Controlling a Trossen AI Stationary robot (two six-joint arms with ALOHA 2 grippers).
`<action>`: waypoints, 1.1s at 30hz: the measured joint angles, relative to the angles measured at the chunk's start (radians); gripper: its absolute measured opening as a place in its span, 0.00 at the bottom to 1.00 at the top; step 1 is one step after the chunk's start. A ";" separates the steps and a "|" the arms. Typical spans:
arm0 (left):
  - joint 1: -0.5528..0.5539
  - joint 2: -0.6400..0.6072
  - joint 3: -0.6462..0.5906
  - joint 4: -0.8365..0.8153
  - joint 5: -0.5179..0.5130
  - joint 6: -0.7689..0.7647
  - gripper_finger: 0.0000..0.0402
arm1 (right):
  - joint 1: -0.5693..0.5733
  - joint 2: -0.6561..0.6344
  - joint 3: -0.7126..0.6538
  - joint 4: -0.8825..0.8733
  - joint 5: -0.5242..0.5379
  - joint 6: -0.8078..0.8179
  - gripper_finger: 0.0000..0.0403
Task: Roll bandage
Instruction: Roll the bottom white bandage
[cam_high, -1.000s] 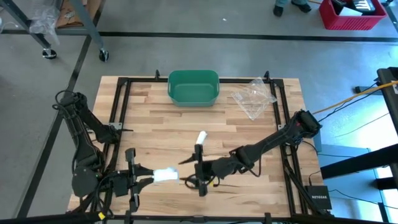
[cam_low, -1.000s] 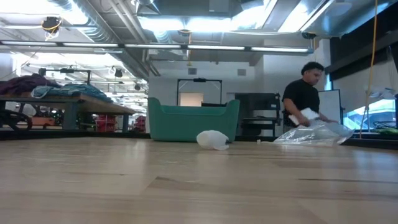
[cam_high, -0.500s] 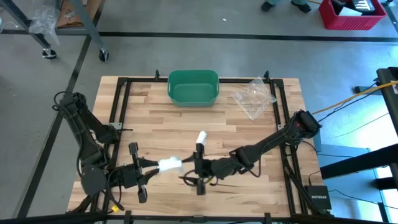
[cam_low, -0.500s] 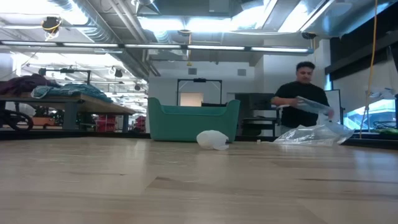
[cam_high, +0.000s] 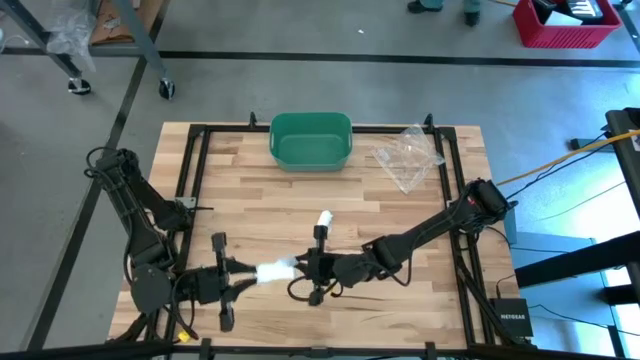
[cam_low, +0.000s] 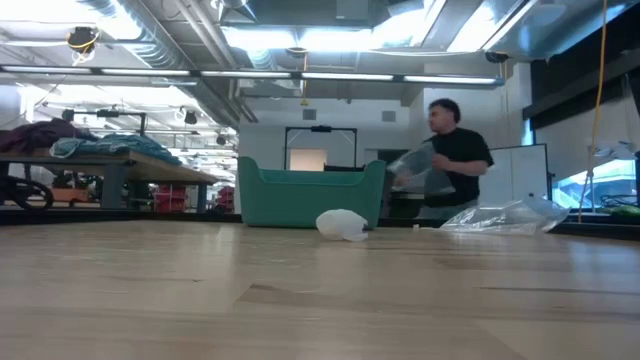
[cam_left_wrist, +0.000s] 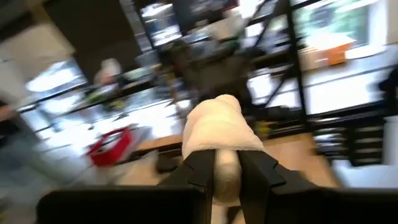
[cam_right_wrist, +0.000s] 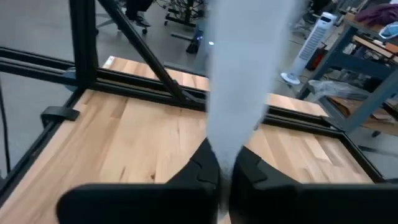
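White gauze, the bandage (cam_high: 277, 269), hangs high above the front half of the bench (cam_high: 250, 190), stretched between both arms. The left hand (cam_high: 243, 277) grips its rolled end; the right hand (cam_high: 308, 266), just beside it, is pinched shut on the loose tail. The strip's long axis runs left to right, hand to hand. Farther back sits a green bin (cam_high: 311, 140).

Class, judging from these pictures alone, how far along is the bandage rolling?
Done: both grippers have hold of the bandage. In hand: the left gripper clamps the bundled white end, and the right gripper has its jaws shut on the loose strip high above the table's front half. Left: no neat roll shows yet, so the rolling itself remains.
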 joint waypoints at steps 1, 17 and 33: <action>0.002 0.000 0.000 0.005 0.046 -0.004 0.10 | 0.001 0.001 0.000 0.002 -0.001 -0.002 0.03; 0.117 0.000 -0.007 0.060 -0.176 0.253 0.10 | 0.109 0.014 0.037 -0.008 -0.004 -0.029 0.02; 0.131 0.108 -0.007 -0.326 -0.003 0.068 0.10 | 0.215 0.012 0.445 -0.299 0.276 -0.449 0.02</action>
